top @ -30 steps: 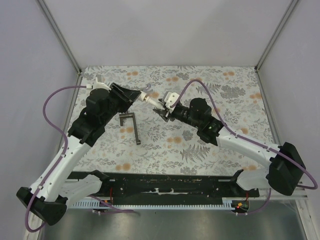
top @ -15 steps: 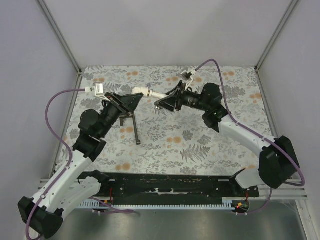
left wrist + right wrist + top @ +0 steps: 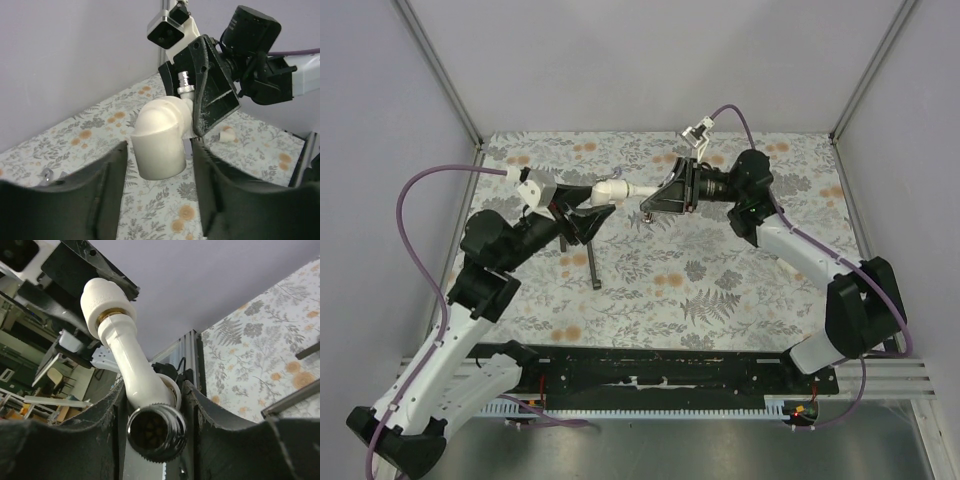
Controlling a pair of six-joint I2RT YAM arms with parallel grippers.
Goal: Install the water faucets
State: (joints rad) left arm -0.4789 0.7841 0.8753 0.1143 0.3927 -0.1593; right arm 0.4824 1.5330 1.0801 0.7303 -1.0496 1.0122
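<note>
A white water faucet [image 3: 638, 190] with a silvery threaded end [image 3: 156, 432] hangs in the air between the two arms. Its pipe joins a white elbow fitting [image 3: 610, 187] with a brass ring [image 3: 111, 316]. My right gripper [image 3: 652, 200] is shut on the faucet's white body just behind the threaded end, which also shows in the right wrist view [image 3: 154, 390]. My left gripper [image 3: 159, 147] straddles the elbow [image 3: 159, 140], with a thin gap showing on each side of it. In the top view the left gripper [image 3: 592, 212] sits just left of the elbow.
A dark T-shaped tool [image 3: 582, 248] lies on the flowered cloth under the left arm. A small white piece [image 3: 227, 134] and a tiny grey metal piece [image 3: 47, 175] also lie on the cloth. Grey walls with metal posts enclose the table.
Both grippers have moved up with the joined faucet and elbow. The right jaws have narrowed onto the faucet. The left jaws have eased slightly apart.
</note>
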